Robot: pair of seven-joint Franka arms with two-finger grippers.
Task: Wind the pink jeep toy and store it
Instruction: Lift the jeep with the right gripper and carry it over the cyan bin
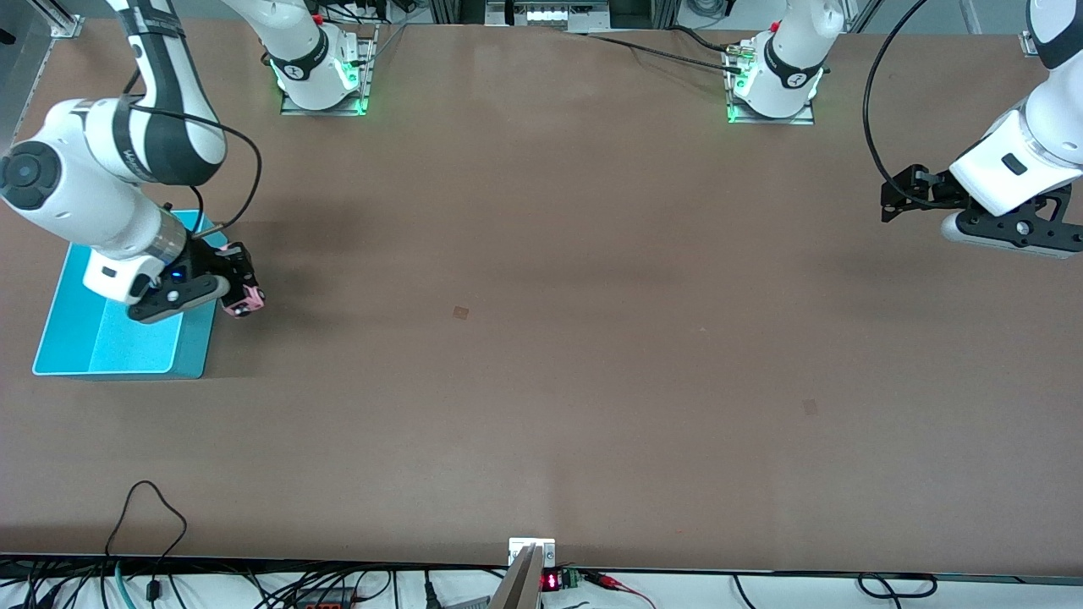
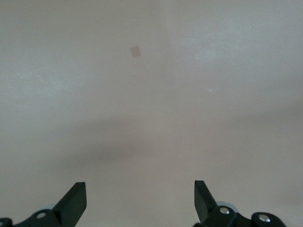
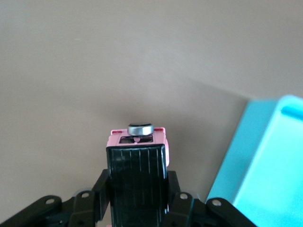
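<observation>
The pink jeep toy (image 1: pixel 245 300) is pale pink with a black ribbed roof panel (image 3: pixel 137 179) and a small silver disc at its end. My right gripper (image 1: pixel 238 290) is shut on the pink jeep toy and holds it above the table, right beside the rim of the teal bin (image 1: pixel 190 342). In the right wrist view the pink jeep toy (image 3: pixel 137 142) sits between the black fingers (image 3: pixel 97 191), with the teal bin (image 3: pixel 265 165) to one side. My left gripper (image 1: pixel 890 196) waits, open and empty, over the table at the left arm's end; its fingertips (image 2: pixel 75 196) frame only bare tabletop.
The teal bin (image 1: pixel 101 338) is a shallow open tray at the right arm's end of the table. Two small square marks (image 1: pixel 460 312) lie on the brown tabletop. Cables run along the table edge nearest the front camera.
</observation>
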